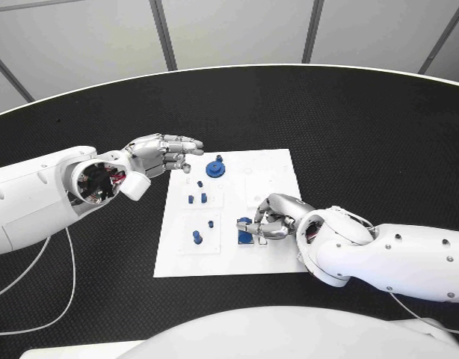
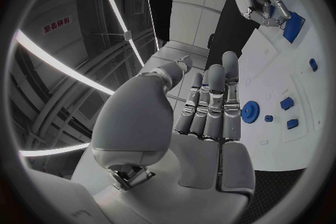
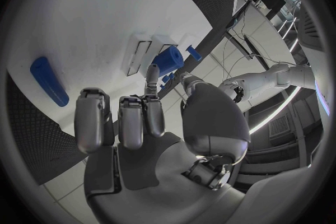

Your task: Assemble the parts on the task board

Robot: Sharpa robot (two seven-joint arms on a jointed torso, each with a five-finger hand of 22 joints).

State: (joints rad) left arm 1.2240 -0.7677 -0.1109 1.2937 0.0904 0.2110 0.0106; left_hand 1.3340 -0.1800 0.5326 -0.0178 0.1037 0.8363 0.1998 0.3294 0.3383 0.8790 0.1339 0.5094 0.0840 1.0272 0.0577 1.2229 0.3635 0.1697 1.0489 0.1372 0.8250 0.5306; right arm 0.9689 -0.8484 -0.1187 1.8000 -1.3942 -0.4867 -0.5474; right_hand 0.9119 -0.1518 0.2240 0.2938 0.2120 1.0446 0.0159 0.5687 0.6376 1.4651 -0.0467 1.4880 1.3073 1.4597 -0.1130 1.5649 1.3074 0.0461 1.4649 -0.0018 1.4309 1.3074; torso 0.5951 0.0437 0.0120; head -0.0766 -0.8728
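The task board (image 1: 262, 168), a flat white rectangular plate with its long axis running near to far, lies in the middle of the matte black desk (image 1: 380, 127). On its far part, left of centre, stands a round blue toothed part (image 1: 215, 169), a gear shape lying flat with a small knob rising from its top. Just nearer than it, two small blue pegs (image 1: 197, 198) stand side by side in a shallow white recess. Nearer still, another small blue peg (image 1: 210, 224) and a slightly larger one (image 1: 197, 237) stand on the left half of the board.

The left hand (image 1: 165, 155), silver and jointed, hovers over the board's far left corner, just left of the gear. Its fingers (image 2: 210, 102) lie straight and close together with the thumb set apart, and nothing is held in it.

The right hand (image 1: 276, 218) hovers over the near right part of the board, its fingers curled down over a blocky blue part (image 1: 246, 231). In the right wrist view the fingertips (image 3: 151, 75) reach a stubby blue cylinder (image 3: 168, 60) beside white raised slots; whether they actually grip it I cannot tell. A long, rounded blue bar (image 3: 49, 81) lies flat on the board's white surface, well apart from that hand.
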